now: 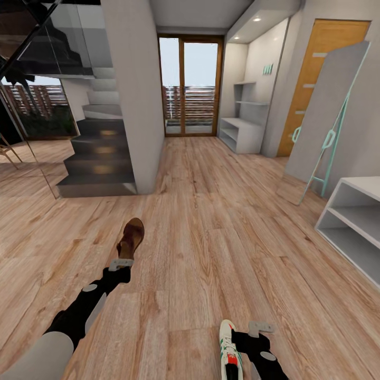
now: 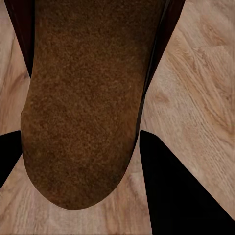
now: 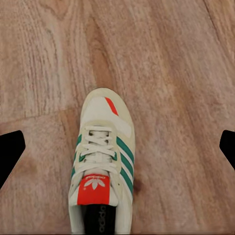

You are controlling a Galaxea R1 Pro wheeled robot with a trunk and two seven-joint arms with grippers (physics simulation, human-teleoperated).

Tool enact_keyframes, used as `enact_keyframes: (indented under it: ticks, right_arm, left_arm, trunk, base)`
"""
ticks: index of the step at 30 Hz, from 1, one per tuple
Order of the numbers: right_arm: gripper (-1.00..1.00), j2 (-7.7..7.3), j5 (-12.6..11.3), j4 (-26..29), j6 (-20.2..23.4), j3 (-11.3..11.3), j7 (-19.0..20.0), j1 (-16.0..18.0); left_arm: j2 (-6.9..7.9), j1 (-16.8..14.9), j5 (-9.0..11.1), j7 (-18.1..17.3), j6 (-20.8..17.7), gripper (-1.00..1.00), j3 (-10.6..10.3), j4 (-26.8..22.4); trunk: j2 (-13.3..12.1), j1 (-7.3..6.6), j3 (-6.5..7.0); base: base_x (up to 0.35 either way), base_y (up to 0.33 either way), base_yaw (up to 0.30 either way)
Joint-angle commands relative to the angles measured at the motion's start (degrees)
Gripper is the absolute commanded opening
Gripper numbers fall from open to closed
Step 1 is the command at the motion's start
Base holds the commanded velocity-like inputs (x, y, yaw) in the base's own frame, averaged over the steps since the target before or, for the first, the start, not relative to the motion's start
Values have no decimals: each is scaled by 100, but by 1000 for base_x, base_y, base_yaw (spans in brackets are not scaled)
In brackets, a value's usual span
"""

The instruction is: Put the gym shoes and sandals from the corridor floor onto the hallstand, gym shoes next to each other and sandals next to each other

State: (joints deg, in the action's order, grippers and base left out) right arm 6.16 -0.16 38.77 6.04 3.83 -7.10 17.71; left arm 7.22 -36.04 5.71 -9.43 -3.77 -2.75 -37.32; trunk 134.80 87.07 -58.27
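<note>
One brown sandal [image 1: 131, 237] sticks out forward from my left gripper [image 1: 122, 263], which is shut on it. In the left wrist view the sandal's brown sole [image 2: 83, 88] lies between the two dark fingers [image 2: 181, 196]. One white gym shoe [image 1: 228, 345] with green stripes and a red tongue lies on the corridor floor [image 1: 211, 237], under my right gripper [image 1: 260, 328]. The right wrist view looks down on this shoe [image 3: 100, 166], with the gripper [image 3: 122, 139] open wide above it. The hallstand [image 1: 241, 134] stands far ahead on the right wall. The other sandal and gym shoe are out of view.
A white open shelf unit [image 1: 352, 216] stands close on the right. A standing mirror on a teal frame [image 1: 330, 121] leans against the wall by an orange door [image 1: 316, 63]. A dark staircase [image 1: 100, 153] and a pillar [image 1: 134, 95] are on the left. Glass doors [image 1: 190, 87] close the corridor's end.
</note>
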Motion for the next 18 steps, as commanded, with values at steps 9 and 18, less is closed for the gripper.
enact_keyframes:
  ticks: [9,18]
  right_arm:
    - [100,16,-1,34,62,13,-3,6]
    - [100,4,4,20,64,20,0,5]
  left_arm:
    - [-3,-13,37,-16,-115,-100,-29,-369]
    - [-10,-17,38,-32,-571,-100,-24,-710]
  trunk:
    - [203,109,-98]
    - [563,307,-324]
  base:
    - [0,0,0]
    - [0,0,50]
